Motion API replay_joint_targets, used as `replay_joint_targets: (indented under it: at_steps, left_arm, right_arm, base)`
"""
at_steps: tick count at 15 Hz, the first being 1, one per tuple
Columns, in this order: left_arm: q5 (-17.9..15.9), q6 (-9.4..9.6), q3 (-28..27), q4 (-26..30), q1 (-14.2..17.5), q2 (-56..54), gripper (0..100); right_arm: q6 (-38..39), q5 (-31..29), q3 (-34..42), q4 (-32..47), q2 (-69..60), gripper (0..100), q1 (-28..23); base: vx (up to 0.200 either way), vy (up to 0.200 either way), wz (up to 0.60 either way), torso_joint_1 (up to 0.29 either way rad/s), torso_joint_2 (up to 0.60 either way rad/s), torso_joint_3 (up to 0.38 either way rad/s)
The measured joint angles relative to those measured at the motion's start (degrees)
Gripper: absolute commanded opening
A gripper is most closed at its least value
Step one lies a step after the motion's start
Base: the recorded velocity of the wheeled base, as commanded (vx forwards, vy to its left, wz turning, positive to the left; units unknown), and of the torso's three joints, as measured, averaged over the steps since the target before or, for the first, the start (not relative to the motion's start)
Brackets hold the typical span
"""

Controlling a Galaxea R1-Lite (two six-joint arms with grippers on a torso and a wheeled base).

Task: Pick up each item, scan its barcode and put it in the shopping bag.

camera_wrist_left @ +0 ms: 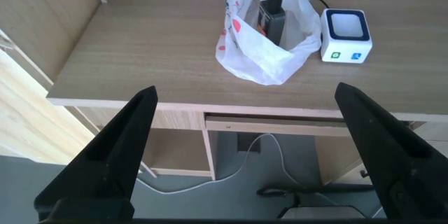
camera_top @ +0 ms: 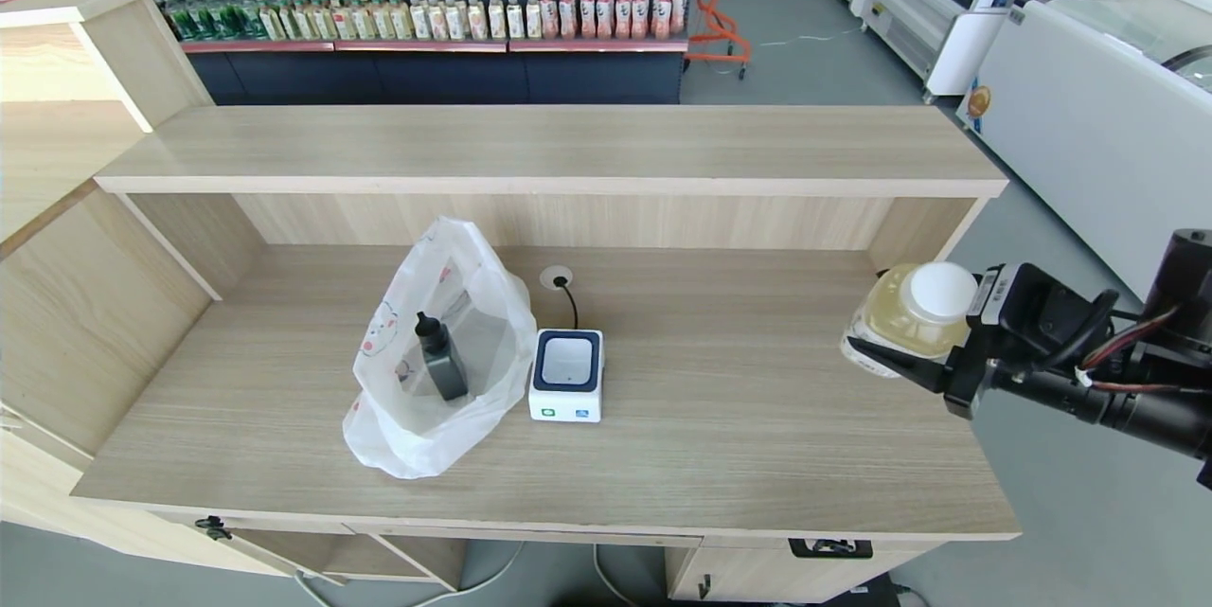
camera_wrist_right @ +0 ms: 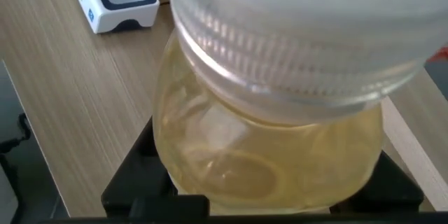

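The right gripper (camera_top: 895, 342) is clenched on a clear jar (camera_top: 923, 304) of pale yellow liquid with a white lid. It holds the jar at the right edge of the head view, lifted above the far right end of the worktop (camera_top: 739, 418). The jar is tipped with its lid toward the camera, which probably leaves its side and label free to be turned toward the scanner (camera_top: 566, 375). That small white box, with its dark window facing up, sits at the centre of the worktop, so an item has to be held over it. Its cable (camera_top: 571, 304) runs back to a round port in the surface. Touching the scanner on its left is the white shopping bag (camera_top: 492, 323), whose mouth is propped open toward the front. A dark bottle (camera_top: 441, 363) stands upright inside it, so one item looks finished. The left gripper (camera_wrist_left: 246, 94) is released, its fingers spread wide, and it is raised in front of the worktop's front edge. The worktop is pale wood grain with a raised ledge (camera_top: 549, 148) behind it. Beyond that are shop shelves of drinks bottles (camera_top: 426, 15), and chest freezers (camera_top: 1089, 96) line the upper right.
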Motion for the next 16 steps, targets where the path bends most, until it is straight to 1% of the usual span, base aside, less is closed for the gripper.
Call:
replay_joint_targets:
  at_steps: [3,5,10,15,16]
  left_arm:
    - [0.0,0.06,0.0,0.0,0.0,0.0,100]
    - [0.0,0.11,0.0,0.0,0.0,0.0,100]
    - [-0.1,0.29,0.0,0.0,0.0,0.0,100]
    - [-0.1,0.62,0.0,0.0,0.0,0.0,100]
    - [-0.1,0.65,0.0,0.0,0.0,0.0,100]
  right_arm:
    - [2.7,0.2,0.0,-0.2,0.3,0,0.1]
    - [4.9,1.5,0.1,-0.1,0.7,0,0.4]
    - [5.2,3.7,-2.4,-0.5,4.0,0,0.5]
    - [5.0,3.9,-7.5,-0.5,9.3,0,0.5]
    - [5.0,4.0,-7.9,-0.4,9.9,0,0.6]
  base:
    - [0.000,0.200,0.00,0.012,0.01,0.002]
    - [0.000,0.200,0.00,-0.002,0.00,0.007]
    - [0.000,0.200,0.00,0.002,0.00,0.002]
    - [0.000,0.000,0.00,0.000,0.00,0.000]
    - [0.200,0.000,0.00,0.007,0.00,0.002]
